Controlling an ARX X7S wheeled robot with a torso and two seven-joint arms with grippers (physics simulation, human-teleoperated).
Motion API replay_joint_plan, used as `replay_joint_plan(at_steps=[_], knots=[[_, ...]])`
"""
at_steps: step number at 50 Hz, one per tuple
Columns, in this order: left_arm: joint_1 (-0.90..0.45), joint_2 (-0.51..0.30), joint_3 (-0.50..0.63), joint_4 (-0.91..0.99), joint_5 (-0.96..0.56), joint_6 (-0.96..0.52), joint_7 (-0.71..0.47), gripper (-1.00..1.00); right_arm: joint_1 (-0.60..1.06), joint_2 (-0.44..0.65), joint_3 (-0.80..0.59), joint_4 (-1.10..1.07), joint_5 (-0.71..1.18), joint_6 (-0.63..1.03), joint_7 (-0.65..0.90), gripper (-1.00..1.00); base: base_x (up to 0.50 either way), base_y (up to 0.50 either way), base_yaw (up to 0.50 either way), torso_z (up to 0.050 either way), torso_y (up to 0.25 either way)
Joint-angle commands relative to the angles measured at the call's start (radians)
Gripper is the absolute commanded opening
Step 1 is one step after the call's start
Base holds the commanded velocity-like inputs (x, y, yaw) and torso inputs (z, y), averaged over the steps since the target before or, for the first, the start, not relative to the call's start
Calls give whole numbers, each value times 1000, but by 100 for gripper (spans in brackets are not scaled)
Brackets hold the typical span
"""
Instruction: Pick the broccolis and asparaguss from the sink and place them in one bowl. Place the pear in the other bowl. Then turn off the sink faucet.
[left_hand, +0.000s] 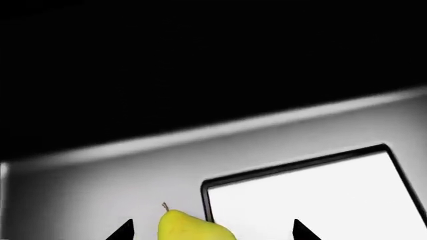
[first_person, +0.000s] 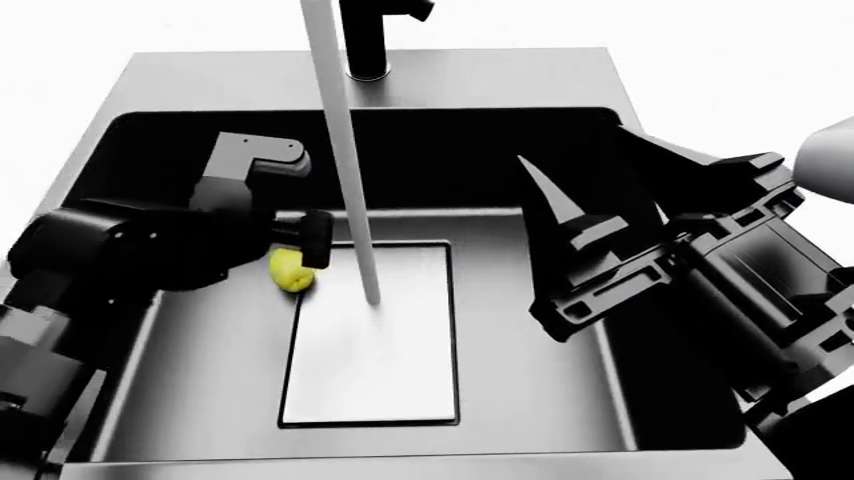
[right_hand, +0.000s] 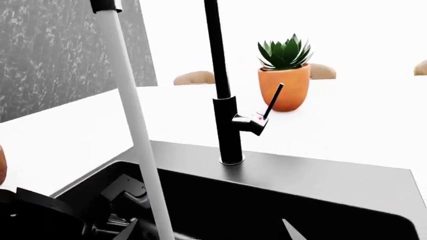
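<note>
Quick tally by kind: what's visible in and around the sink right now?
Pear: 1
Faucet: 1
Water stream: 1
Potted plant: 1
Robot tools, left tool and right tool: 2
Broccoli, asparagus: 0 visible
Total: 6

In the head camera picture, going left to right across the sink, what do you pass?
Left arm's gripper → pear → water stream → right gripper.
</note>
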Motion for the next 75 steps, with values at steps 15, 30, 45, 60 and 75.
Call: replay_joint_plan(at_steps=[15, 30, 45, 60, 75], knots=[[-46, 152, 136, -384, 170, 149, 193, 100, -84, 3, 19, 6, -47, -64, -29, 100, 0, 0, 0, 0, 0], [-20, 158, 155, -433, 189, 152, 194, 100, -91, 23, 35, -34, -42, -74, -15, 100, 0, 0, 0, 0, 0], [-26, 226, 178, -619, 218, 221, 316, 100, -59, 2, 30, -69, -25, -60, 0, 100, 0, 0, 0, 0, 0], [15, 200, 139, -567, 210, 265, 192, -100, -77, 23, 44, -94, -32, -73, 7, 100, 0, 0, 0, 0, 0], [83, 56, 68, -213, 146, 226, -16, -100, -73, 9, 35, -99, -25, -64, 5, 100, 0, 0, 0, 0, 0]])
